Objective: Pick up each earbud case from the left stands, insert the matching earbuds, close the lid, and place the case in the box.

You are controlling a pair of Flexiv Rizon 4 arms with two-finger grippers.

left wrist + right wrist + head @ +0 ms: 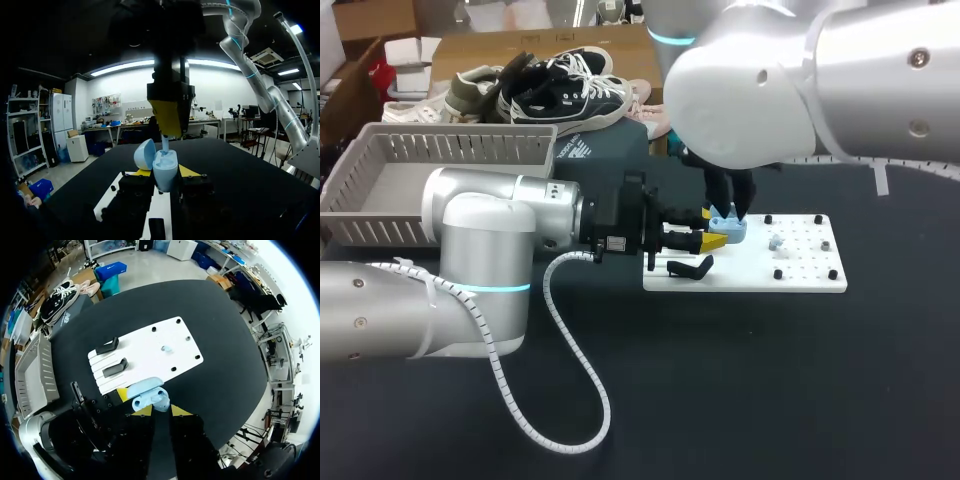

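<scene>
Left wrist view reveals the earbud (165, 143) above the open case (165, 172).

The board (800, 280) lies on the table (770, 400), right of its middle and nearer the rear edge than the front. The basket (380, 230) stands at the table's left rear, well apart from the board. 2 stands (116, 368) sit side by side at the board's left end, and a small piece (775, 243) lies near its middle. Over that left end the earbud case (728, 228) is clamped in the left gripper (712, 240), with the right gripper (738, 208) just above it.
</scene>
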